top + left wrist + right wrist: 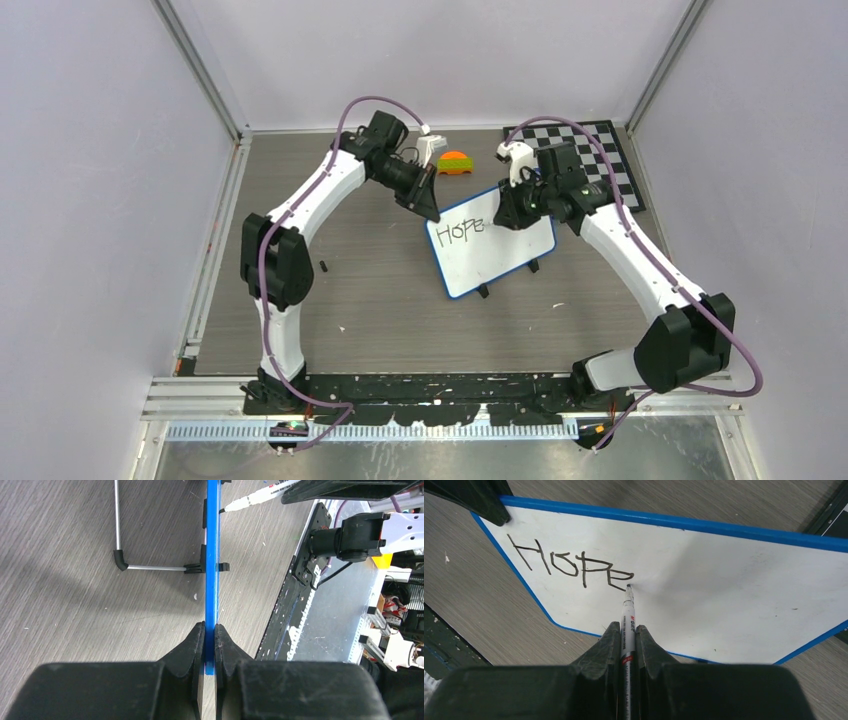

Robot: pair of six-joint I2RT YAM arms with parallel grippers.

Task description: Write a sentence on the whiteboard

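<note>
The right hand (627, 628) pinches the marker (628, 611), tip touching the whiteboard (734, 575) just right of "HOPE", blank surface extending rightward; the left hand (210, 629) clamps its rim.

Soft, even light fills every view. Nearest the lens, the left fingers (190, 652) and right fingers (606, 647) blur into dark masses. Beyond the right fingertips a faint grey shadow crosses the whiteboard (724, 580); left of the left fingers, a dim band darkens the table (75, 540).
</note>
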